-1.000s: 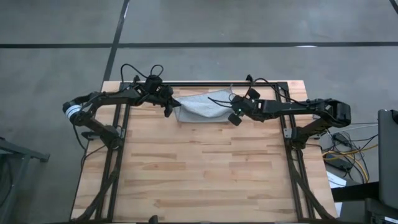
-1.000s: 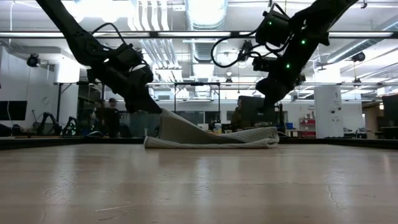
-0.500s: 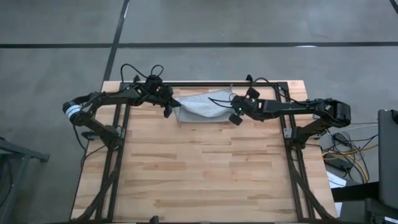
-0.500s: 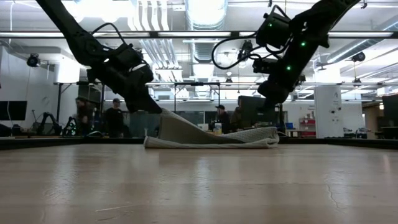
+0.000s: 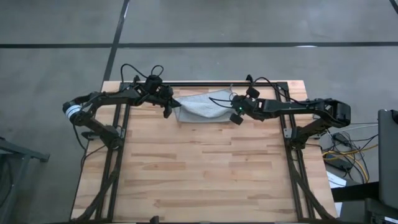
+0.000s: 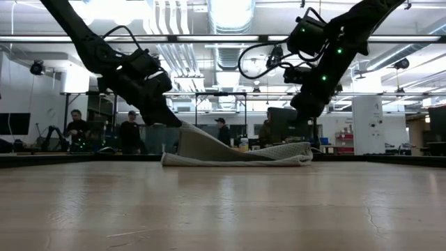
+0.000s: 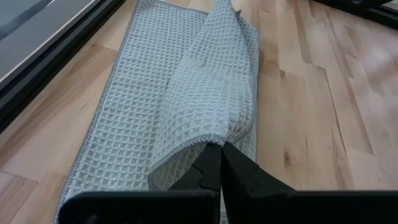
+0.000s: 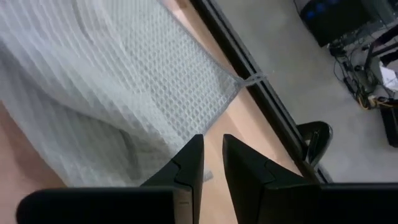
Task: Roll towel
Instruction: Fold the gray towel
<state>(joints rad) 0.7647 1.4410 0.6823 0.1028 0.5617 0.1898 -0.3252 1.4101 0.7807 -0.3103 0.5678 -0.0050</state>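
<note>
Seen from above, a pale wooden tabletop (image 5: 199, 174) in a dark metal frame (image 5: 292, 168), with two dark robot arms reaching in from either side toward its far edge

Between them, the towel (image 5: 202, 107), a light grey-blue waffle-textured cloth, lying at the far middle of the tabletop, partly folded over itself, one fold raised and the rest flat on the wood

At the towel's left end, the left pincer (image 5: 175, 104), fingers pressed fully together, pinching the hem of the raised fold; in the left wrist view, the cloth (image 7: 199, 106) draped up into the closed fingertips (image 7: 214, 163) like a ridge, with a flat layer spread beneath it

From table height, that lifted corner rising in a slope toward the left pincer (image 6: 178, 124), then falling away to a low bundle (image 6: 237, 155) resting on the tabletop (image 6: 223, 209)

At the towel's right end, the right pincer (image 5: 233, 114), held above the cloth, not touching it in the low view (image 6: 306, 111); fingers nearly together, a narrow gap showing between them in the right wrist view (image 8: 211, 162), nothing gripped

Below those fingers, the towel's right edge (image 8: 124, 93) near the dark frame rail (image 8: 261, 81) at the tabletop's far side

Beyond the tabletop in the low view, a large room with ceiling lights and a few people (image 6: 129, 132) standing in the background
</note>
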